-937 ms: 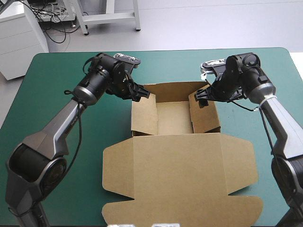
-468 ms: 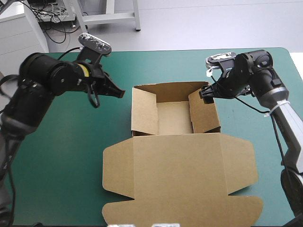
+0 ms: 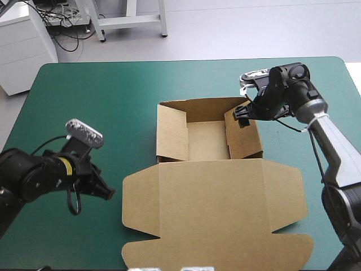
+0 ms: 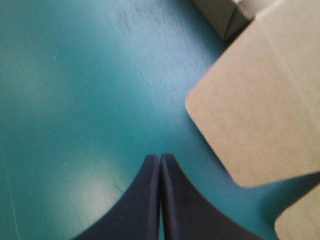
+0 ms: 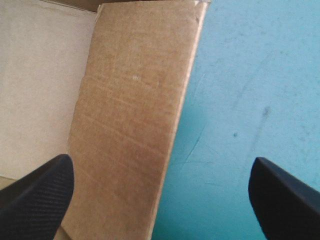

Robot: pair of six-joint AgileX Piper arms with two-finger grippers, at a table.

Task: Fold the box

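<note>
Robotics lab, by look of it. Two grey-and-black robot arms, left arm [image 3: 31, 175] and right arm [image 3: 333, 144], reach in from near side over table [image 3: 141, 79] with teal-green cover. Cut brown box [image 3: 214, 197] lies on cover between them. Beyond table's far edge: smooth pale grey floor [image 3: 254, 28]. White cabinet [image 3: 22, 34] at far left. Loose tangle of cables [image 3: 67, 25] on floor just beside cabinet. White metal frame legs [image 3: 130, 21] of stand or bench near cables. Bare, utilitarian fittings throughout.
</note>
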